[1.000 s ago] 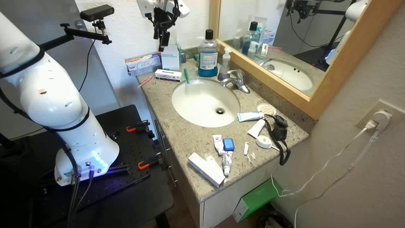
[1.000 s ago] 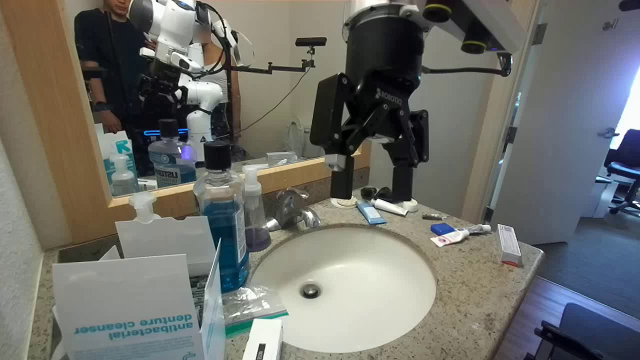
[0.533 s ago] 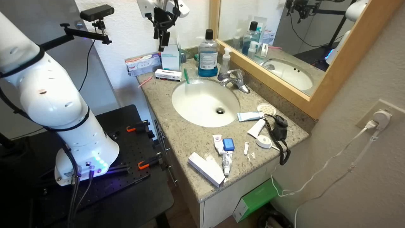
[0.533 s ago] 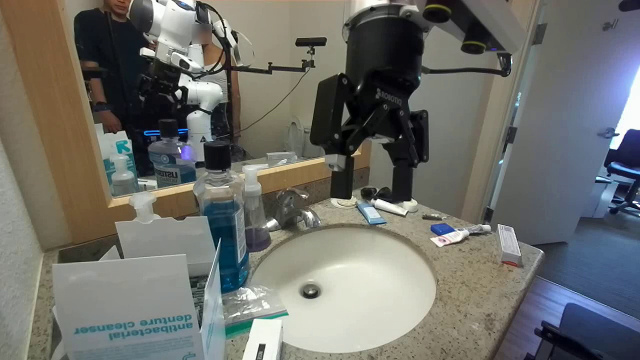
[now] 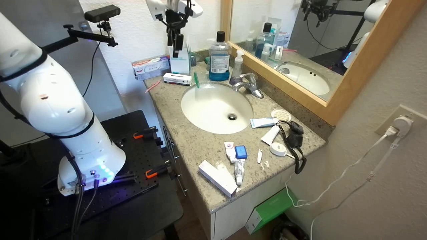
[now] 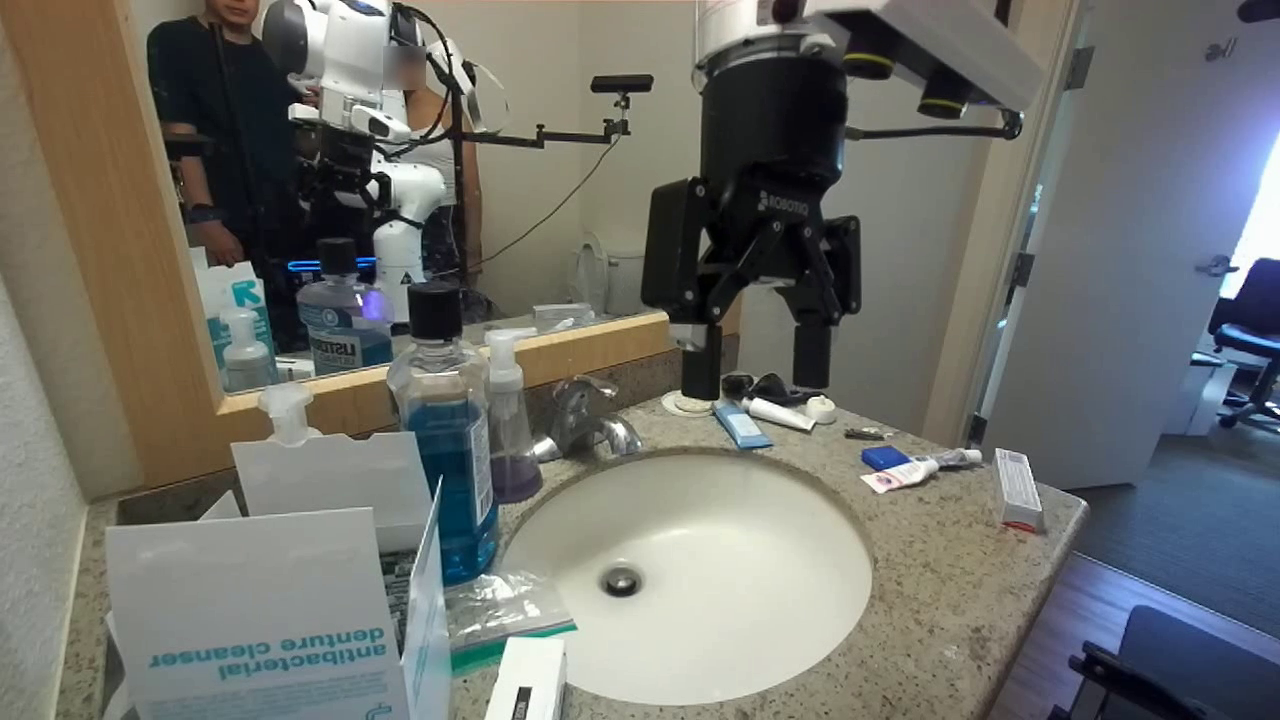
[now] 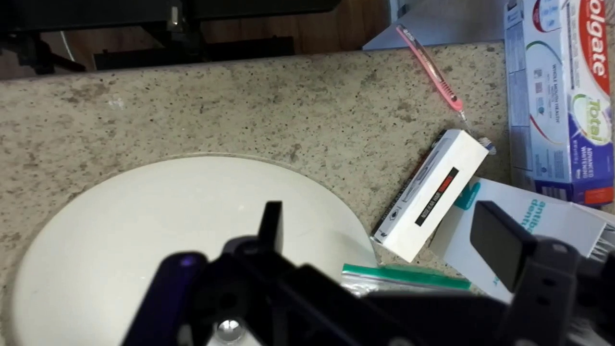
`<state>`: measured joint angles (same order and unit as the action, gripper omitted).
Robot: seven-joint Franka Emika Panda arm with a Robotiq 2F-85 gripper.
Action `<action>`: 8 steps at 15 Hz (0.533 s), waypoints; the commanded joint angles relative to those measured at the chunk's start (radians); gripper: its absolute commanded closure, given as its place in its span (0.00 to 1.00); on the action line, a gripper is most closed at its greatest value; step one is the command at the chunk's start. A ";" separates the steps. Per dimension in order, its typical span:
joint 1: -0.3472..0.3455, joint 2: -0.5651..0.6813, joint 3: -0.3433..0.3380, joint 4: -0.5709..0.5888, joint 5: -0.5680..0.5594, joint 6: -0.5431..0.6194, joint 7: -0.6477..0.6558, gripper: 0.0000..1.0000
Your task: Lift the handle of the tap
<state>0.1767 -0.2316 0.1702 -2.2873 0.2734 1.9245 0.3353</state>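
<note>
The chrome tap (image 5: 254, 89) stands at the back rim of the white basin, below the mirror. It also shows in an exterior view (image 6: 572, 430). Its handle (image 5: 248, 76) is a short lever on top, seen too in an exterior view (image 6: 600, 386). My gripper (image 6: 757, 380) hangs in the air with fingers pointing down, apart from the tap. It is open with nothing between its fingers. In the wrist view the gripper (image 7: 384, 226) is spread wide over the basin edge and boxes. The tap and handle are out of the wrist view.
A soap dispenser (image 6: 510, 420) and a blue mouthwash bottle (image 6: 440, 440) stand close beside the tap. An open denture cleanser box (image 6: 250, 610) and a small white box (image 7: 430, 197) lie nearby. The framed mirror (image 5: 280, 66) rises behind the tap. Tubes (image 5: 263, 122) lie beyond the basin (image 5: 200, 110).
My gripper has turned a little more upright and shifted slightly, to the right and down in an exterior view. It stays open. The tap and handle have not moved.
</note>
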 commanded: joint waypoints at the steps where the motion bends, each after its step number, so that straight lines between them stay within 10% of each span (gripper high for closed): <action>1: -0.028 0.012 0.016 -0.002 -0.077 0.033 0.057 0.00; 8: -0.078 0.066 0.001 -0.021 -0.237 0.204 0.128 0.00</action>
<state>0.1214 -0.1872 0.1688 -2.2946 0.0925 2.0464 0.4220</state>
